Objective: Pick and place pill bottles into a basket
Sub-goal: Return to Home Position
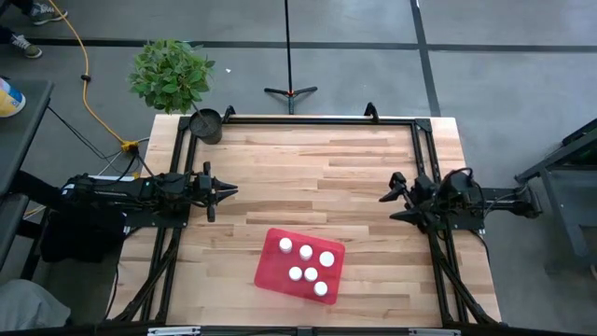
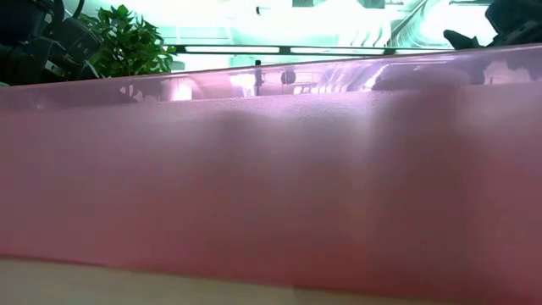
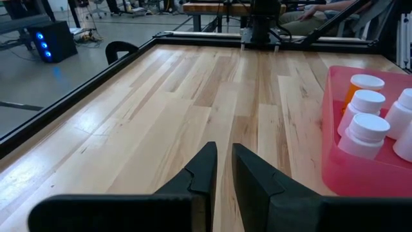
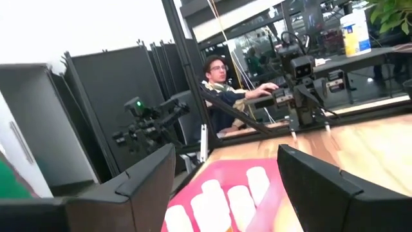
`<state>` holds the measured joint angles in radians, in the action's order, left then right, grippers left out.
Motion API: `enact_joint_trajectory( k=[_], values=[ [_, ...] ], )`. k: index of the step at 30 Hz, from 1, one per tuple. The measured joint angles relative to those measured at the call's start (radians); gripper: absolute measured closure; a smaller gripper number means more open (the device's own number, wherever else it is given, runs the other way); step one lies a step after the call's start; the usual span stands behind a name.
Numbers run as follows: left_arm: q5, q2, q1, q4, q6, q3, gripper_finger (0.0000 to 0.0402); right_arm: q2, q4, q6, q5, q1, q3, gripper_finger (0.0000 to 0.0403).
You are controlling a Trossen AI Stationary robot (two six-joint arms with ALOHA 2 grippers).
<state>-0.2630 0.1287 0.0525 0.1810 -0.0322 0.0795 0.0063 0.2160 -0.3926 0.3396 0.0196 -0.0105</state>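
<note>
All six small cylindrical white-capped pill bottles (image 1: 306,251) stand upright inside the bright-red rectangular plastic tray (image 1: 269,271). The tray lies askew toward the near edge of the pale wooden plank counter (image 1: 308,168), between the two arms. The bottles crowd together with their caps just beside one another, and the orange-bodied bottle (image 3: 351,96) sits among the white ones.

The left claw (image 1: 227,191) hangs over the left part of the counter, clenched almost tight on nothing and well apart from the tray. The right claw (image 1: 390,199) hangs at the right, released, with its fingers spread wide and empty, also apart from the tray.

The placing looks finished, so the remaining risk lies in drawing the arms back.

- **Low sweep by the right claw:** its open fingers cover a wider path than the clenched pair. A turn taken low toward the centre could clip a cap. Because the bottles are packed close, one that tips would likely knock down its neighbours.
- **High tray wall:** a toppled bottle would likely stay inside the wall, even with the tray this near the edge.
- **Light tray:** it looks easy to move, so a brush against a corner might slide it nearer the edge.

The small dark round pot (image 1: 207,124) and the leafy green plant (image 1: 171,73) at the far left corner sit close enough to the left arm that a wide swing there could catch them.
</note>
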Motion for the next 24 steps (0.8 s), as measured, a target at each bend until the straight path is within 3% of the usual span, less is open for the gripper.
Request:
enact_joint_trajectory(
  k=[12, 18, 24],
  values=[
    [0.0, 0.0, 0.0, 0.0, 0.0, 0.0, 0.0318, 0.0, -0.055, 0.03, -0.008, 0.0, 0.0, 0.0139],
    [0.0, 0.0, 0.0, 0.0, 0.0, 0.0, 0.0318, 0.0, -0.063, -0.019, -0.134, 0.0, 0.0, 0.0139],
    [0.0, 0.0, 0.0, 0.0, 0.0, 0.0, 0.0318, 0.0, -0.062, -0.01, -0.169, 0.0, 0.0, 0.0139]
  ],
)
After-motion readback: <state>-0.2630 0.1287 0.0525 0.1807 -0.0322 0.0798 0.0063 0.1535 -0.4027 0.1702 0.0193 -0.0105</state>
